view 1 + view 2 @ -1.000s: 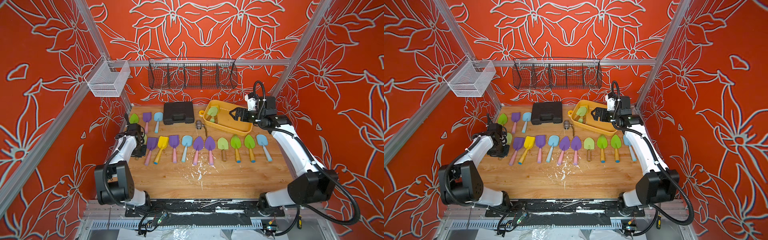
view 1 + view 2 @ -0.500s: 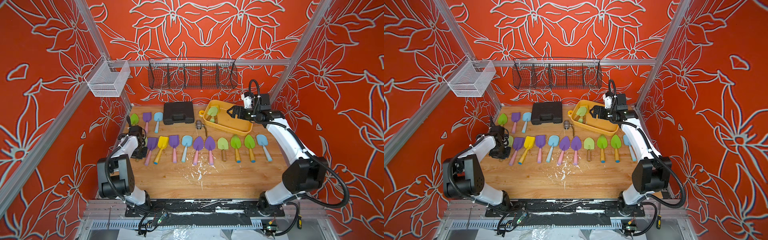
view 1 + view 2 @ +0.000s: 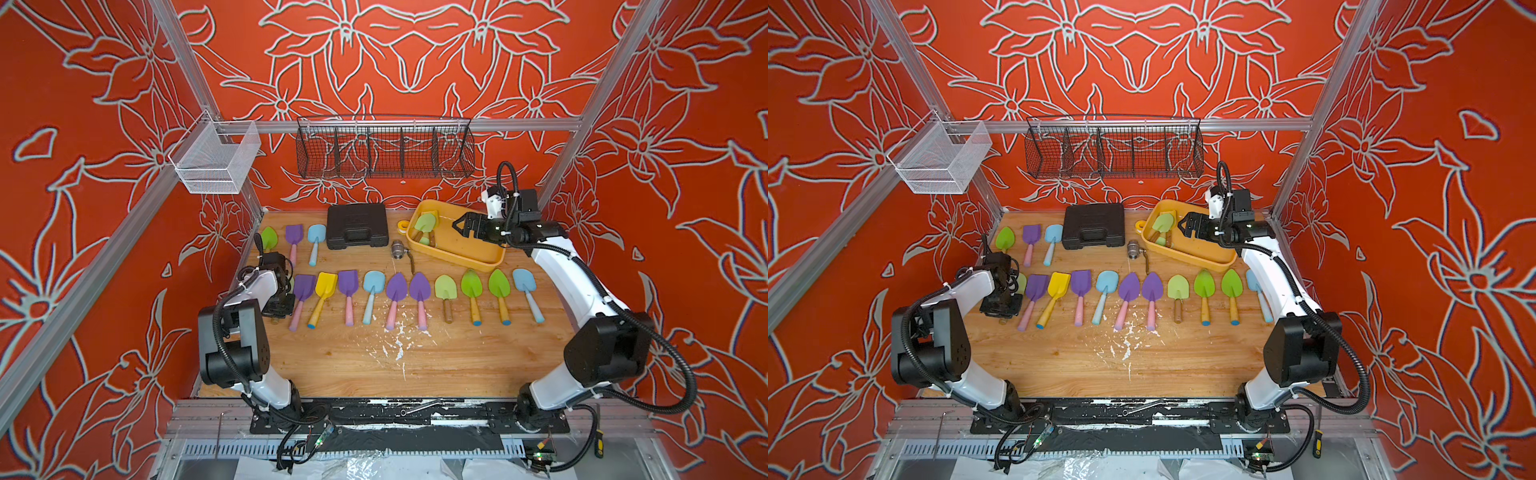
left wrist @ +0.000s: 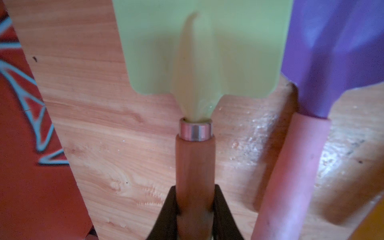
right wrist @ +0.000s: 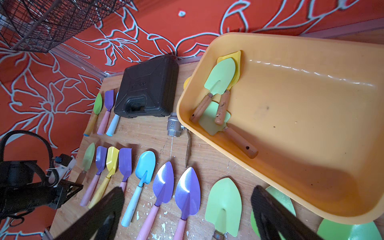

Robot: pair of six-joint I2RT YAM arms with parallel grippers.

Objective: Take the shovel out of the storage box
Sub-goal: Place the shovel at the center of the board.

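The storage box [image 3: 478,259] is a yellow-orange tub at the back right of the table. Against its ring-tab end lies a pale green shovel [image 5: 221,76] with a wooden handle. It rests on a yellow one [image 5: 231,57], and another pale green shovel [image 5: 211,122] lies under their handles. My right gripper [image 3: 463,226] hovers open and empty over the box's middle, apart from the shovels. My left gripper [image 4: 195,199] is shut on the wooden handle of a pale green square shovel [image 4: 203,47]. It holds that shovel low over the table at the left end of the front row [image 3: 282,305].
A front row of several coloured shovels [image 3: 397,286] runs across the table, with three more [image 3: 293,237] at the back left. A black tool case [image 3: 357,226] and a metal valve [image 3: 398,250] sit left of the box. Wire baskets [image 3: 384,149] hang on the back rail.
My left gripper has come down a little with the pale green shovel. My right gripper has shifted a little leftward over the box, staying open.
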